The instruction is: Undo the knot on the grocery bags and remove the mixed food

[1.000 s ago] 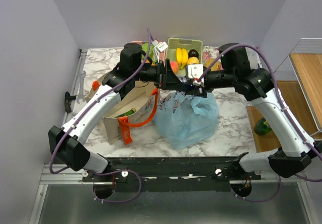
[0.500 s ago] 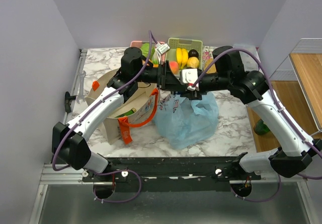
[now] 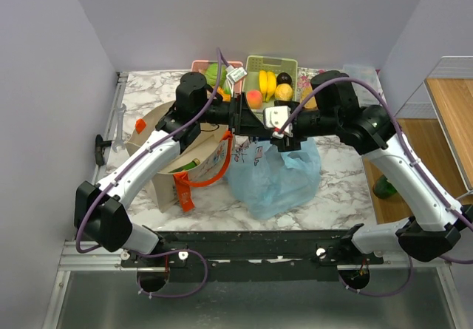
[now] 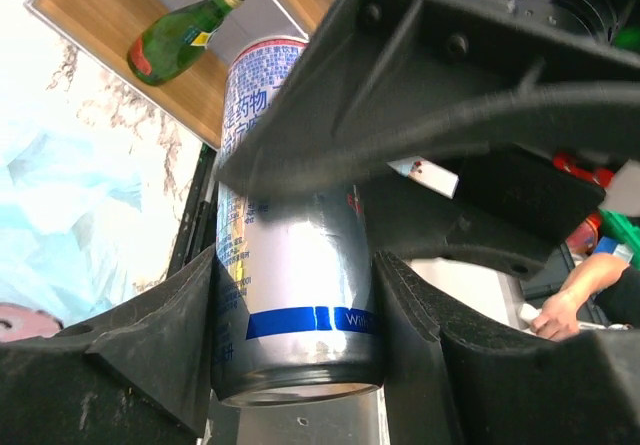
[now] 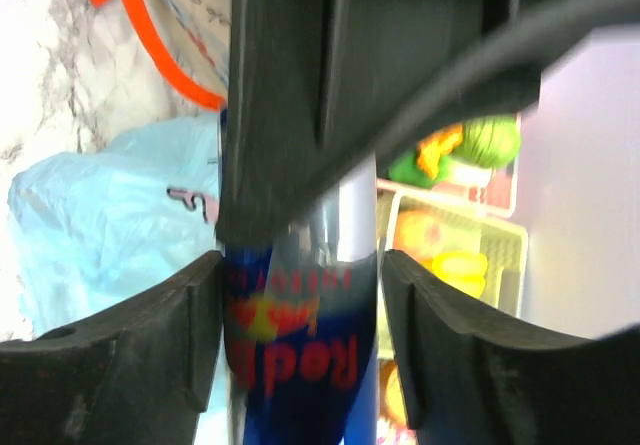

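The right wrist has been sliding toward the tote side of the light blue bag since a second ago, and the left jaws have been narrowing. From above, the left gripper and right gripper are meeting nose to nose just above the bag, which is sitting on the marble surface beside the beige tote. In the left wrist view, the left jaws are pinching a silver-blue can by its sides, right of the bag. In the right wrist view, the right jaws are flanking that can in front of the bag; blur is leaving it unclear whether they are pressing it.
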Controlling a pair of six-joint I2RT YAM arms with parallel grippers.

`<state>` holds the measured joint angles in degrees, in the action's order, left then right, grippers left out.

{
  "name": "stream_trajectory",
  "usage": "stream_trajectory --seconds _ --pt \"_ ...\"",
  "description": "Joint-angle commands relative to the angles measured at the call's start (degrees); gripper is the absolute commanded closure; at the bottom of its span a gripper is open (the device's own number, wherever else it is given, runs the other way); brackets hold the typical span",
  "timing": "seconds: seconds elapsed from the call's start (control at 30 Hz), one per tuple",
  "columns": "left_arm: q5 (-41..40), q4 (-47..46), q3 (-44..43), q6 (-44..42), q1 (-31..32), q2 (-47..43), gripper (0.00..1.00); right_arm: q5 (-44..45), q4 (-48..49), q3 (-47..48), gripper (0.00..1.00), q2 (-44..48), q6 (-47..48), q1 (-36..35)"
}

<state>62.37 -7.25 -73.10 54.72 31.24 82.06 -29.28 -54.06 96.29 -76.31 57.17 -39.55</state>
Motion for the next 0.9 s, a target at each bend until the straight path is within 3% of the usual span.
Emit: stream_trajectory --seconds 0.0,0.23,0.5,0.67,0.87 --pt "3.0 4.6 -0.9 -2.4 -2.1 -3.3 1.00 11.3 -6.8 2.1 0.29 3.0 1.9 1.9" --pt "2.8 3.7 -1.1 -1.7 -2.1 -2.9 1.00 11.0 -5.5 -0.1 0.22 4.5 1.4 1.9" --pt "2.9 2.8 -1.2 -0.9 -1.9 -2.4 1.00 8.0 -5.0 0.2 0.22 3.2 1.0 1.9" --pt "2.9 2.1 -1.2 -0.3 -1.7 -2.4 1.00 6.2 -4.5 -0.5 0.07 2.4 1.2 1.9" --pt "2.9 1.7 -1.5 0.4 -1.6 -1.8 1.00 4.6 -4.6 0.0 0.12 0.8 2.6 1.9"
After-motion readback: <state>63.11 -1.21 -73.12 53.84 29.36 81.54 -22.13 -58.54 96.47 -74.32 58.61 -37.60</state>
